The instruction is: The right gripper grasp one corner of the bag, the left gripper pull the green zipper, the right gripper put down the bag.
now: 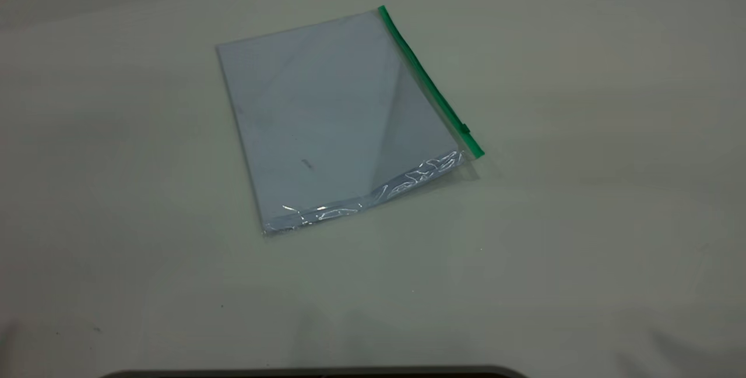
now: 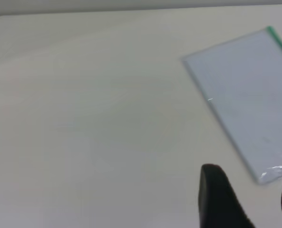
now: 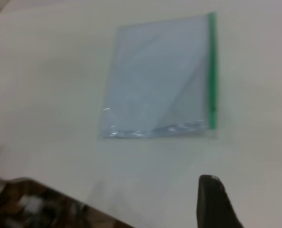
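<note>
The bag (image 1: 332,116) is seen lying flat on the pale counter (image 1: 583,221), slightly left of centre and toward the far side, turned at an angle. A white-bluish sheet is visible inside, with a small dark speck (image 1: 306,163) near the near edge. The green zipper (image 1: 428,81) runs along the bag's right edge, and its slider tab (image 1: 465,128) sits close to the near end. The near right corner of the bag (image 1: 477,154) is slightly raised, with wrinkled clear plastic along the near edge. No arm is seen in the exterior view. In the left wrist view the left gripper (image 2: 247,197) is held above bare counter, near the bag's near left corner, fingers spread apart. In the right wrist view the right gripper (image 3: 247,204) is likewise spread, well short of the bag and not touching it.
</note>
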### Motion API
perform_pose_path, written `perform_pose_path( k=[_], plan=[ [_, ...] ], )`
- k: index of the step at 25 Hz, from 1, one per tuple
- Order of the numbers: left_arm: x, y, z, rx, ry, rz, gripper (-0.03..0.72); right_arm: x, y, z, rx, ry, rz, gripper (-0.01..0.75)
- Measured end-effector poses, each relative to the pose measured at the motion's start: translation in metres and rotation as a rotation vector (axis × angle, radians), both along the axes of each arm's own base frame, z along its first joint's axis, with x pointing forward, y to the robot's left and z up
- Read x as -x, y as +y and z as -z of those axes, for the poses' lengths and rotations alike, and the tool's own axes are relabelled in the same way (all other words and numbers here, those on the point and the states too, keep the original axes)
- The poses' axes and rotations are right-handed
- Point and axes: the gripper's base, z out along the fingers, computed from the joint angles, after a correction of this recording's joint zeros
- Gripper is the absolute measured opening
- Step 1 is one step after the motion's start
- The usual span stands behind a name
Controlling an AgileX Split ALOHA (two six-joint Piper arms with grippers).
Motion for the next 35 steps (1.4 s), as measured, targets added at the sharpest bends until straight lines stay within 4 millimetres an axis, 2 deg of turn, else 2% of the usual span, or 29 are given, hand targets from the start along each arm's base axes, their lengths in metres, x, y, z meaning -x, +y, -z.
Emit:
perform_pose_path(
  k=[4, 7, 12, 16, 20, 28, 35],
  plan=[
    [-0.034, -0.012, 0.005, 0.043, 0.046, 0.166, 0.447, -0.042, 0.009, 0.018, -0.037, 0.073, -0.057, 0.424],
    [-0.052, -0.021, 0.009, 0.088, 0.034, 0.282, 0.469, -0.072, 0.014, 0.04, -0.072, 0.147, -0.079, 0.43],
    [-0.075, -0.03, 0.012, 0.166, -0.025, 0.375, 0.472, -0.113, 0.019, 0.094, -0.15, 0.302, -0.038, 0.431],
    [-0.088, -0.033, 0.017, 0.204, -0.034, 0.404, 0.472, -0.133, 0.023, 0.139, -0.182, 0.429, -0.028, 0.431],
    [-0.1, -0.031, 0.026, 0.214, -0.011, 0.389, 0.472, -0.15, 0.027, 0.172, -0.216, 0.538, -0.04, 0.431],
    [-0.115, -0.029, 0.04, 0.226, 0.044, 0.363, 0.472, -0.187, 0.036, 0.234, -0.314, 0.694, -0.031, 0.431],
    [-0.12, -0.028, 0.046, 0.226, 0.062, 0.347, 0.472, -0.21, 0.04, 0.277, -0.359, 0.77, -0.002, 0.431]
  ],
)
